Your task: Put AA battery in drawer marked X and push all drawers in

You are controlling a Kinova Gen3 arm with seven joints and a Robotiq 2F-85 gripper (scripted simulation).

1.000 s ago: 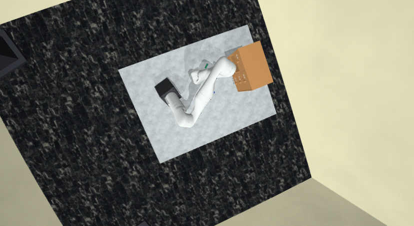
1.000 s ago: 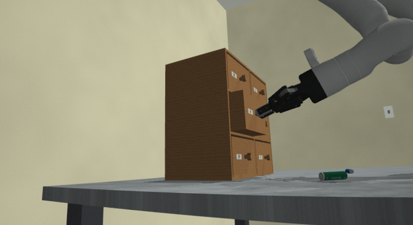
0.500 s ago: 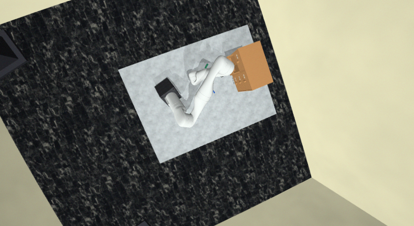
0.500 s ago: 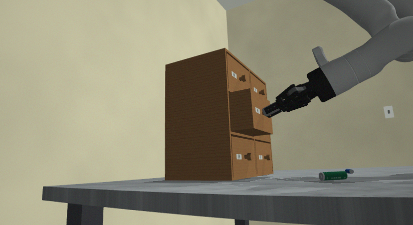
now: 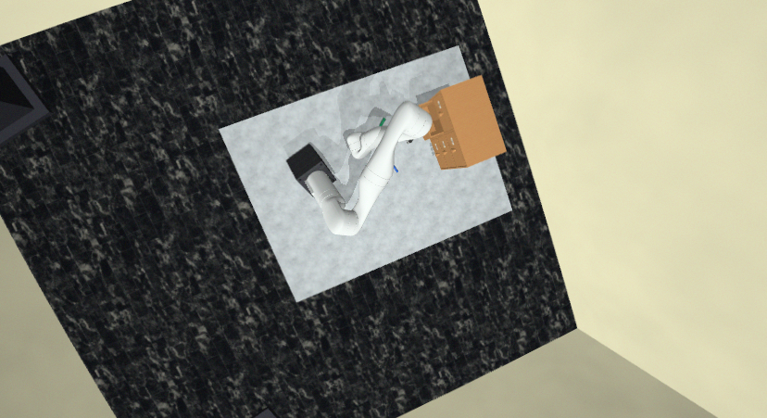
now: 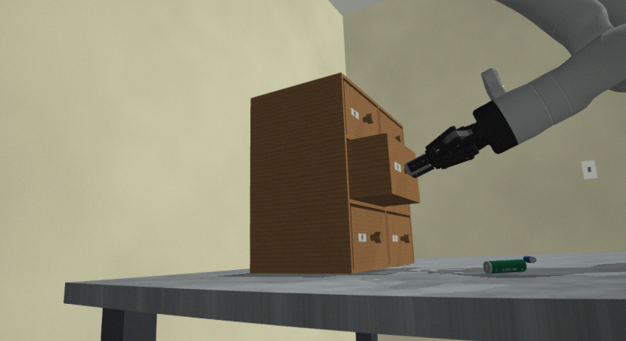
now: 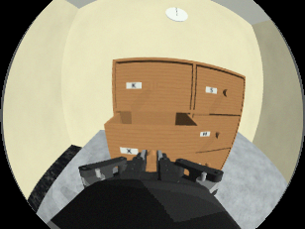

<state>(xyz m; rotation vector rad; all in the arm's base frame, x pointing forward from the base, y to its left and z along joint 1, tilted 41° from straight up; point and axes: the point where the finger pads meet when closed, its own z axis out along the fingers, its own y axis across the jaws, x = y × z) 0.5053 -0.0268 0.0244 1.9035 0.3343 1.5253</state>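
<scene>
Gripper (image 6: 410, 168) (image 7: 152, 156) grasps the knob (image 6: 406, 171) (image 7: 152, 155); ease drawer X (image 5: 424, 107) (image 6: 403, 185) (image 7: 149, 137) straight, level, stopping before half-length to avoid droop.

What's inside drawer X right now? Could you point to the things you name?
The wrist view shows bare wood at the back of drawer X (image 6: 370, 168) (image 7: 116, 138); its front panel hides the floor, so I can't tell whether anything lies there.

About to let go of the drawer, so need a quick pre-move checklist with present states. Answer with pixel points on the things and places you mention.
1. Right drawer, label X (image 7: 129, 151): ok.
2. Gripper (image 6: 410, 168) (image 7: 152, 156) shut on the drawer's knob: ok.
3. Drawer X (image 6: 369, 168) (image 7: 149, 139) open at the top for a drop: ok.
4. Drawer X short of half its length: cannot tell.
5. Other visible drawers pushed in: ok.
6. Green battery (image 5: 383, 121) (image 6: 508, 266) in drawer X: not ok, on the table (image 6: 306, 286).
</scene>
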